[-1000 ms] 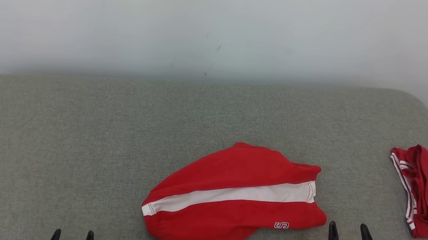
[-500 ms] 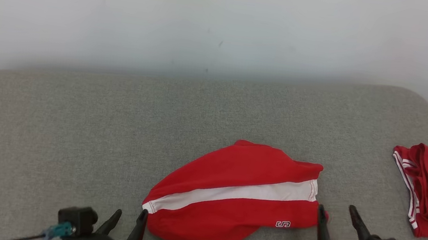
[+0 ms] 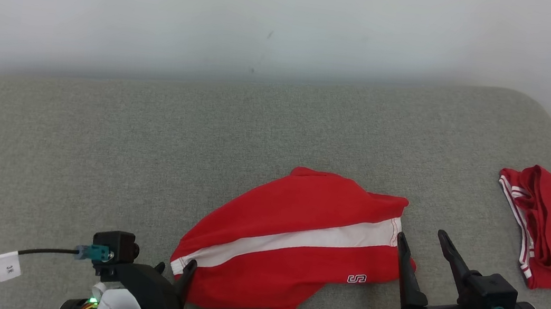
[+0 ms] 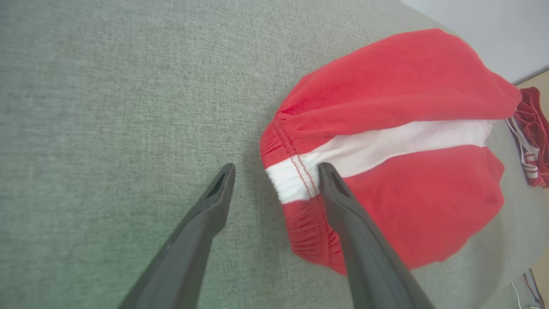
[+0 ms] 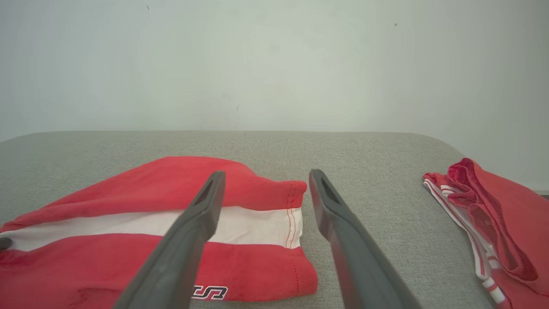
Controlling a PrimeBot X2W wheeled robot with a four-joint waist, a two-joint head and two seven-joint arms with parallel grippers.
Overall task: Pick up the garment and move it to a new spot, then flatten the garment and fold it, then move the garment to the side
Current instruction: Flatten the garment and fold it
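Straddling the ends of the red garment [image 3: 296,242] lying on the grey surface [image 3: 95,152], left claw [image 3: 175,267] and right claw [image 3: 420,235] gaped empty, so grabbing just the top layer could've bunched it up.

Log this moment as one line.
left gripper: open, at shorts waistband | right gripper: open, at hem | shorts: on cushion, not gripped

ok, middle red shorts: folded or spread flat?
Folded over, not spread: red shorts lie doubled, white side stripe on top, a lower layer poking out.
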